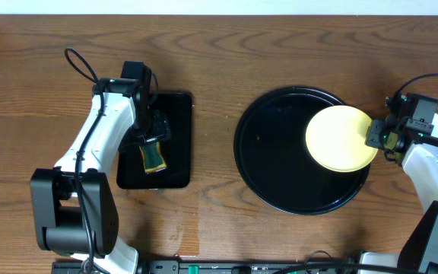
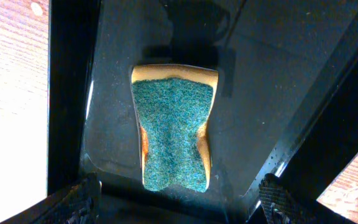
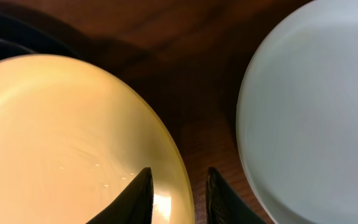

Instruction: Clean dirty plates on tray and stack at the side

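On the table [image 1: 219, 46], the tray [image 1: 272, 152] held only the yellow plate [image 1: 339, 137], the right gripper [image 3: 176, 194] closing on its edge; the left gripper [image 2: 179, 202] gaped over the sponge [image 2: 173, 130]. A blue plate [image 3: 309, 112] sat aside.

Open: tray [image 1: 272, 160] left and middle, bare. Blocked: right side, yellow plate [image 1: 339, 137] overhanging rim, right gripper [image 1: 374, 137] closing on its edge. Beside it pale plate [image 3: 316, 106], narrow wood gap. Over small tray [image 1: 177, 137]: left arm [image 1: 101, 133]; sponge [image 1: 153, 155] inside. Bare table [image 1: 211, 68] between trays: passable.
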Tool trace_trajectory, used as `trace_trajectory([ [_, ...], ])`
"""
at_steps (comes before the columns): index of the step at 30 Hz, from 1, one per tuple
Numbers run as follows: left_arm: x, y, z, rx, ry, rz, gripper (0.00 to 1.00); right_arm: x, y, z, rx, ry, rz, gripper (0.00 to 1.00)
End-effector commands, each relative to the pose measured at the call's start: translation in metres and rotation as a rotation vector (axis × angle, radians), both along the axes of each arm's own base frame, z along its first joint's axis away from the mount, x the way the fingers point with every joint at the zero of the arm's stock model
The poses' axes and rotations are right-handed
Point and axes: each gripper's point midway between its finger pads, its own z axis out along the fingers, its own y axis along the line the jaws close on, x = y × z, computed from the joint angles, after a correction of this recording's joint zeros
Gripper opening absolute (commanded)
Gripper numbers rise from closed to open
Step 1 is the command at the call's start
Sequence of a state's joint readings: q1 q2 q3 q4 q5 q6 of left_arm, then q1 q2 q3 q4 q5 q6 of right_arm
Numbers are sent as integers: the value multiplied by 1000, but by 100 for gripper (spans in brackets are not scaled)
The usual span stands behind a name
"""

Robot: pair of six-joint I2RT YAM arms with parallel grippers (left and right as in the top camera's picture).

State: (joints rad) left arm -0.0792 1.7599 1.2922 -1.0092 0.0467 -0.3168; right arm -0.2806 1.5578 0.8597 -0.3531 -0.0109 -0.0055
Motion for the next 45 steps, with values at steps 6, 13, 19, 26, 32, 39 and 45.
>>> trace_trajectory([
  [6, 0, 2, 0, 6, 2, 5, 83, -5, -6, -28, 8, 80, -2, 25],
  [13, 0, 2, 0, 6, 2, 5, 82, -5, -18, -17, 13, 43, -61, 1],
  [19, 0, 2, 0, 6, 2, 5, 82, 4, -13, 25, -27, -70, -42, 1],
  [26, 0, 2, 0, 6, 2, 5, 82, 4, 15, 87, -177, -187, 65, 1],
  [32, 0, 2, 0, 6, 2, 5, 83, -8, 42, 122, -464, -192, 87, 1],
  [39, 0, 2, 0, 6, 2, 5, 82, -14, 82, 151, -716, -244, 112, 1],
  [45, 0, 2, 0, 6, 2, 5, 82, -24, 113, 161, -813, -276, 173, 1],
])
